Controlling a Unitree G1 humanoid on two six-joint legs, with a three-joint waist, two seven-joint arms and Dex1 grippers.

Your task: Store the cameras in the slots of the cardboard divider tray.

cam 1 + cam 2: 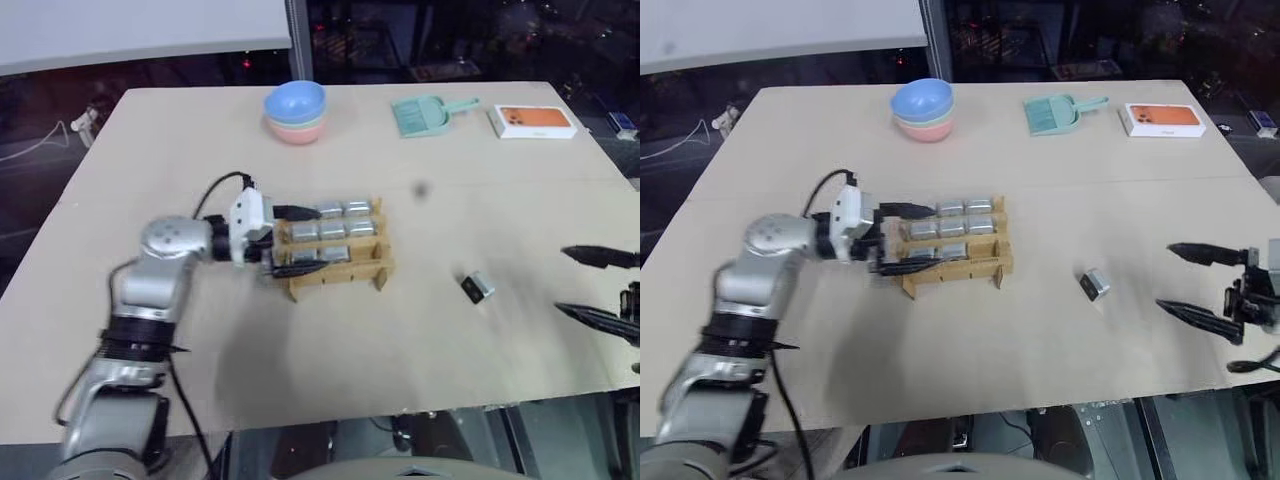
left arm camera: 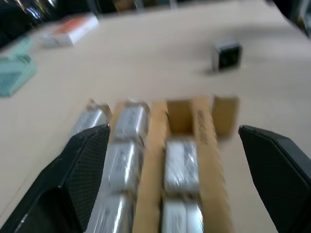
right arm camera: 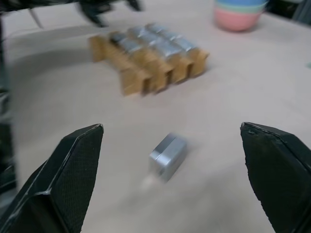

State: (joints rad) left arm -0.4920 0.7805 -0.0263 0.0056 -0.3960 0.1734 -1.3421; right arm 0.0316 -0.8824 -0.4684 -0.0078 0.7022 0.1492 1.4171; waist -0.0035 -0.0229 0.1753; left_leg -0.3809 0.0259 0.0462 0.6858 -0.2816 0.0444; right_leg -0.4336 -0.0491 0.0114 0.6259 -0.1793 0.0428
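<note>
Your left tool (image 1: 285, 241) gapes apart beside the nearly full tray (image 1: 335, 270); your right tool (image 1: 1200, 283), also apart, faces the last loose camera (image 1: 1095, 284) on the table (image 1: 420, 330).

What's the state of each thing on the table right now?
Divider tray: upright, eight slots filled, one empty.
Loose camera: on the table, outside the tray.
Bowls: stacked, upright.
Left end effector: open, at the tray.
Right end effector: open, holding nothing.
</note>
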